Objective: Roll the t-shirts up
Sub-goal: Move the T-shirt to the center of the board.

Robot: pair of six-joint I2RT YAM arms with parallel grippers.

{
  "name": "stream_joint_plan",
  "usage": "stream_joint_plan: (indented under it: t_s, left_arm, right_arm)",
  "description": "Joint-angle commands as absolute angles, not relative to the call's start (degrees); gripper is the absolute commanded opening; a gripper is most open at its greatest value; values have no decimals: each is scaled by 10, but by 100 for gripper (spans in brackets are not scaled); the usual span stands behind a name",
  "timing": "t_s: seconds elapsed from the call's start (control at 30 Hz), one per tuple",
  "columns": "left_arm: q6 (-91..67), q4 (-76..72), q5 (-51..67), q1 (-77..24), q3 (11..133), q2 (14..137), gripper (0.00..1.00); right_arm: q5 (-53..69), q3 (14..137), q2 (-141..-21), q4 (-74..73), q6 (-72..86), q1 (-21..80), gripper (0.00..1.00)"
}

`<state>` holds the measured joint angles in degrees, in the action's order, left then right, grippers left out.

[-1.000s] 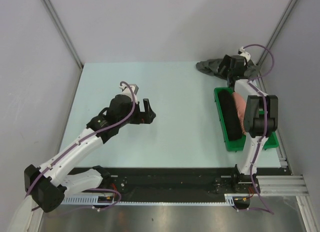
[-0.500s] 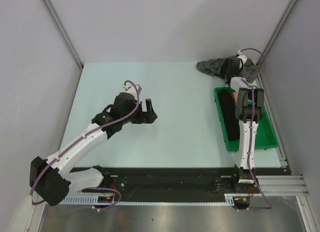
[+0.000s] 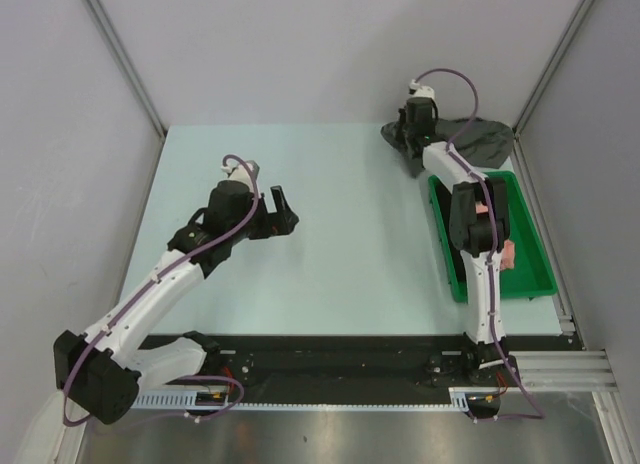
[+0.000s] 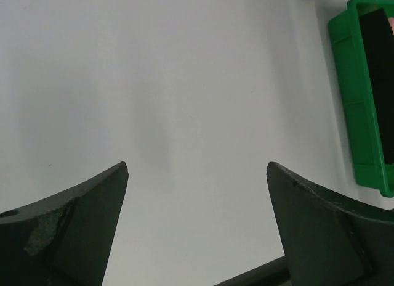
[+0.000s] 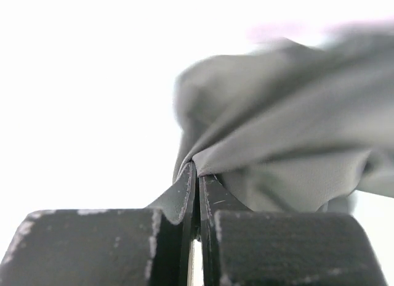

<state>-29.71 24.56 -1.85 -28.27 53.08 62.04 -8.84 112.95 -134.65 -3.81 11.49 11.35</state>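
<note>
A dark charcoal grey t-shirt (image 3: 472,139) lies crumpled at the table's far right corner. My right gripper (image 3: 405,139) is at its left end, shut on a fold of the fabric. In the right wrist view the jaws (image 5: 198,170) pinch the grey t-shirt (image 5: 289,132) tightly between them. A salmon pink t-shirt (image 3: 506,254) and a black t-shirt (image 4: 375,82) lie in the green tray, mostly hidden behind the right arm in the top view. My left gripper (image 3: 284,210) hovers open over bare table left of centre, with nothing between its fingers (image 4: 196,169).
The green plastic tray (image 3: 530,284) stands along the right edge of the table, and shows at the right of the left wrist view (image 4: 351,82). Grey walls close in the table on the left, back and right. The right arm stretches over the tray.
My right gripper has swung left and closed on the grey t-shirt's edge. The left arm has drawn back slightly to the left, still open.
</note>
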Motion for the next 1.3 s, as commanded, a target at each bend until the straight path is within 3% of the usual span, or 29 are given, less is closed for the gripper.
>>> stream_joint_plan:
  t_s: [0.0, 0.23, 0.37, 0.4, 0.43, 0.53, 0.67, 1.03, 1.27]
  left_arm:
    - [-315, 239, -34, -262, 521, 582, 100]
    - [-343, 245, -41, -236, 482, 545, 100]
    - [-359, 242, -43, -231, 462, 538, 100]
    - [-362, 231, -37, -231, 456, 536, 100]
    - [-366, 226, -30, -231, 441, 533, 99]
    - [-367, 172, 22, -231, 392, 520, 92]
    - [-386, 95, 58, -244, 332, 540, 85]
    - [-390, 26, -47, -354, 403, 761, 82]
    - [-381, 6, -106, -361, 453, 870, 73]
  right_arm:
    - [-68, 1074, -1210, -55, 96, 198, 0]
    - [-33, 884, -1068, -32, 170, 325, 0]
    - [-62, 861, -1023, -60, 158, 402, 1]
    - [-63, 863, -1012, -67, 156, 411, 4]
    - [-77, 858, -1006, -75, 156, 417, 25]
    - [-92, 853, -988, -107, 161, 403, 51]
    - [-102, 813, -943, -134, 171, 360, 65]
    - [-69, 686, -904, -137, 200, 241, 58]
    - [-101, 659, -890, -139, 206, 300, 56]
